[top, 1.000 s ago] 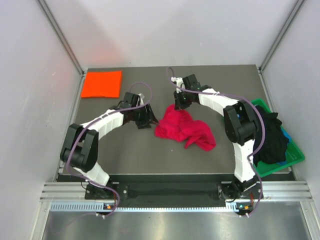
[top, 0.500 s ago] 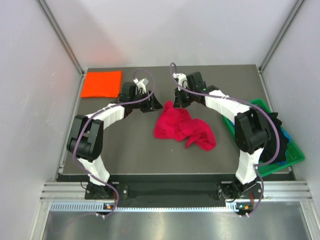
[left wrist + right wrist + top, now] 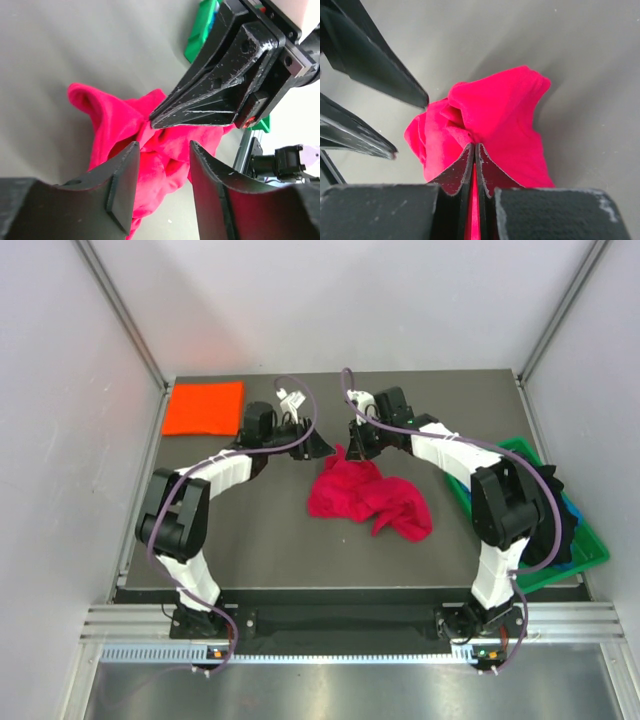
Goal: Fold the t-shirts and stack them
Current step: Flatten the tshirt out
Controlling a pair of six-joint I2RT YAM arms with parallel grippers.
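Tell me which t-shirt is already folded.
The orange t-shirt in the far left corner: a flat, neat rectangle. The red t-shirt lies crumpled in the middle; the black t-shirt is heaped in the green bin.

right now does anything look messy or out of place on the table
The red t-shirt lies crumpled in a heap mid-table, unlike the orange t-shirt, which is folded flat at the far left corner. Black shirts spill over the rim of the green bin on the right. Nothing looks damaged.
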